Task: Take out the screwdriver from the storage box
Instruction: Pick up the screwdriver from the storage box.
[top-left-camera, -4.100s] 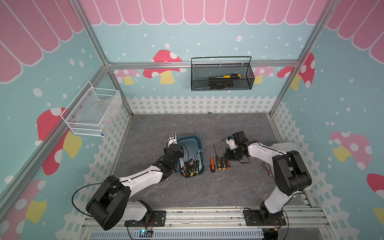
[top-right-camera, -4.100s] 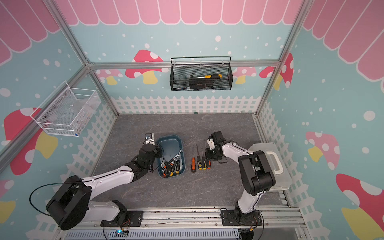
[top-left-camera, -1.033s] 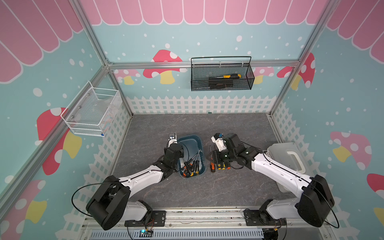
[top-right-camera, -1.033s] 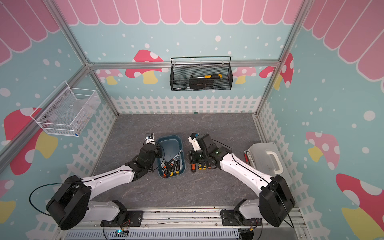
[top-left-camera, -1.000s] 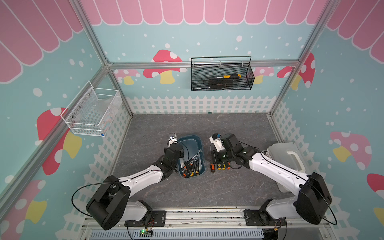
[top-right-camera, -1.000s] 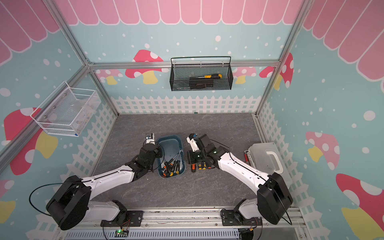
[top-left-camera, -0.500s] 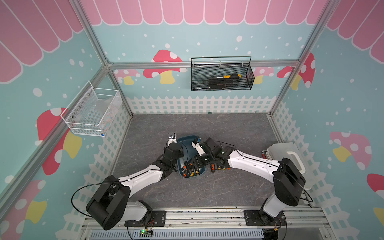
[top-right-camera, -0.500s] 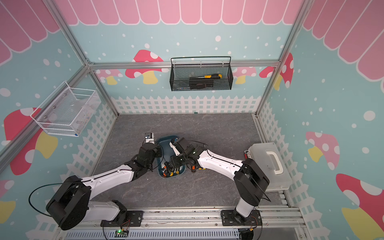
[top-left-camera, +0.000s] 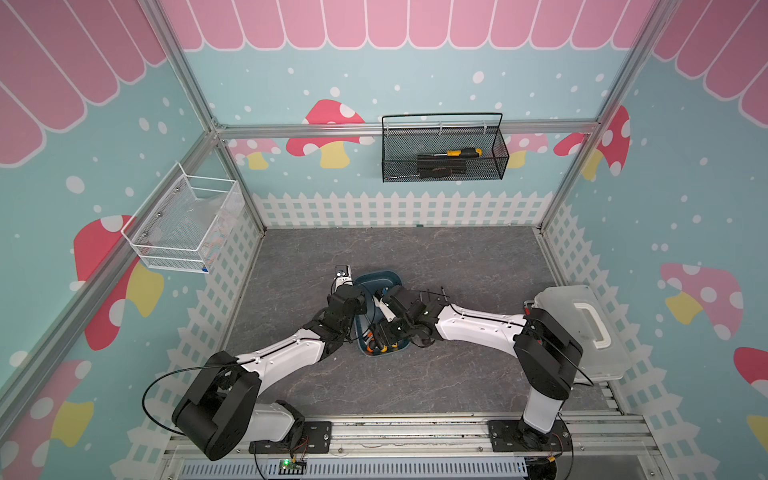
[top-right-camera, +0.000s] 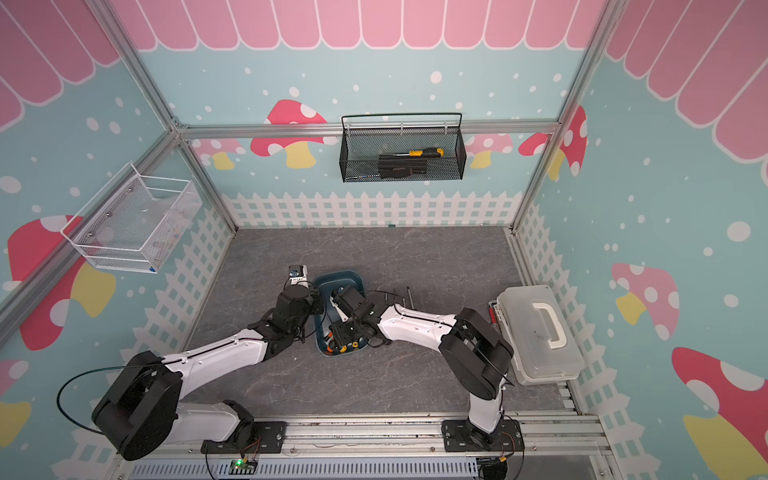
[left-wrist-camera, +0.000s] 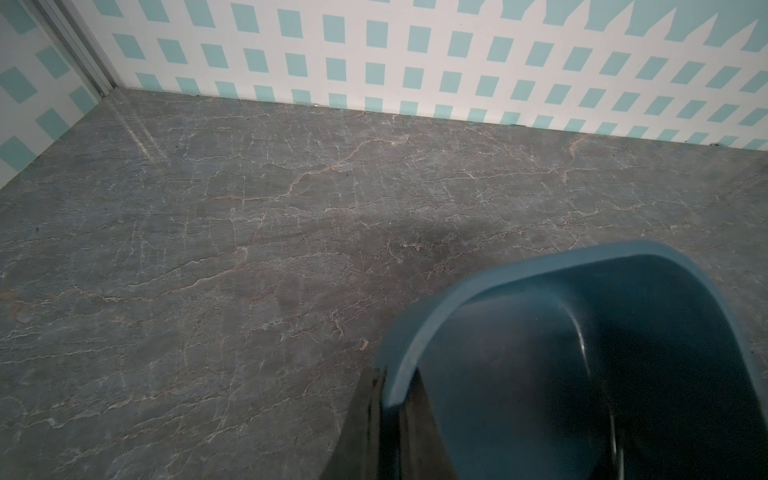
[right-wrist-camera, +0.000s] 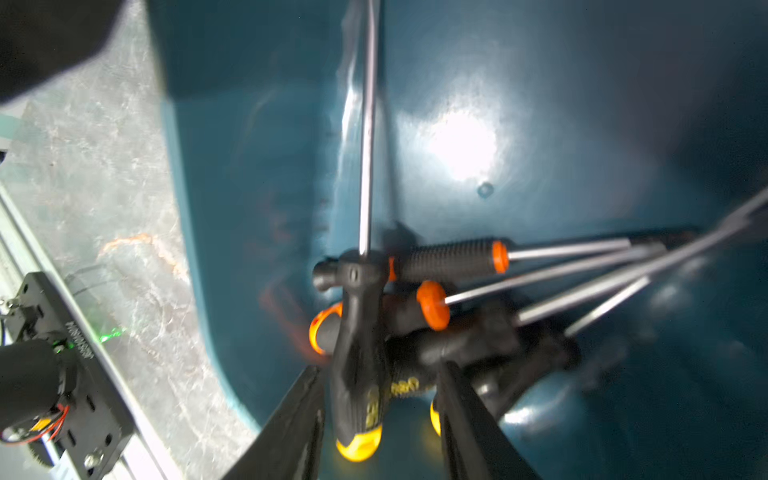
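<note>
The right gripper (right-wrist-camera: 380, 370) has moved into the shallow dark teal plastic storage box (right-wrist-camera: 257, 166); its open jaws now straddle the black-handled, yellow-capped screwdriver (right-wrist-camera: 357, 340) inside, ready to close. The left gripper (left-wrist-camera: 392, 419) clamps the box rim.

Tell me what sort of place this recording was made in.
Probably a staged robot test cell rather than a real workshop: mushroom-print walls on an aluminium frame, two arms bolted to a front rail, a storage box of screwdrivers.
</note>
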